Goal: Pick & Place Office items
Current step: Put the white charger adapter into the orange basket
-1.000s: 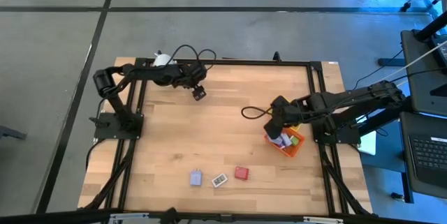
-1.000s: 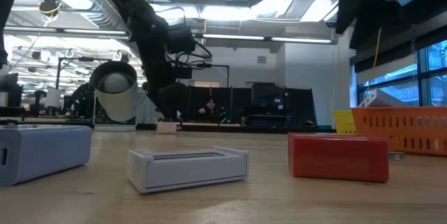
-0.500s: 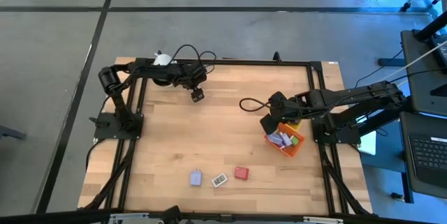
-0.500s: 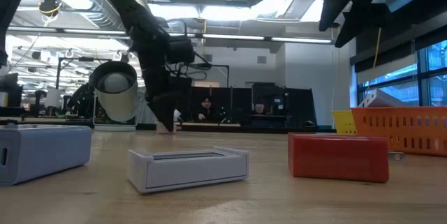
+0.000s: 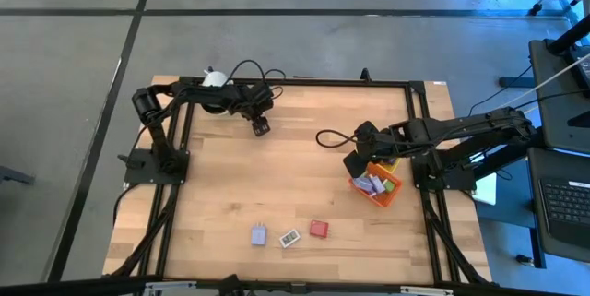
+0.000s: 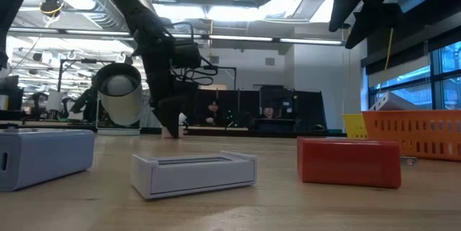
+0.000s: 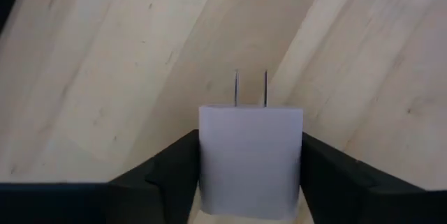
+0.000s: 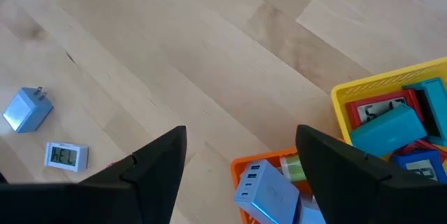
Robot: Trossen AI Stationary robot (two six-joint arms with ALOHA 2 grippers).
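A small white plug adapter (image 7: 250, 147) with two metal prongs lies on the wood at the far left of the table. My left gripper (image 5: 261, 128) is down on it, one finger on each side. Near the front edge lie a lavender charger (image 5: 259, 234), a white display block (image 5: 289, 238) and a red block (image 5: 318, 229). My right gripper (image 5: 355, 162) hangs open above the table beside the bins, nothing between its fingers (image 8: 160, 161). My left gripper has the white adapter's two opposite flat sides (image 7: 207, 165) between its two fingers (image 7: 174, 172). It comes steeply from above. The prongs (image 7: 250, 88) point away from the wrist. The adapter looks to lie on the table; its underside is hidden.
An orange bin (image 5: 385, 193) and a yellow bin (image 8: 380, 84) at the right hold teal, red and lavender pieces. A white cylinder (image 5: 214, 78) stands at the far left corner. A black cable loop (image 5: 330, 139) hangs from my right arm above the table. Bare wood lies between the arms.
My left gripper has come down to the table top, over the small piece that showed below it a second ago in the low view; that piece is now hidden behind its fingers there.
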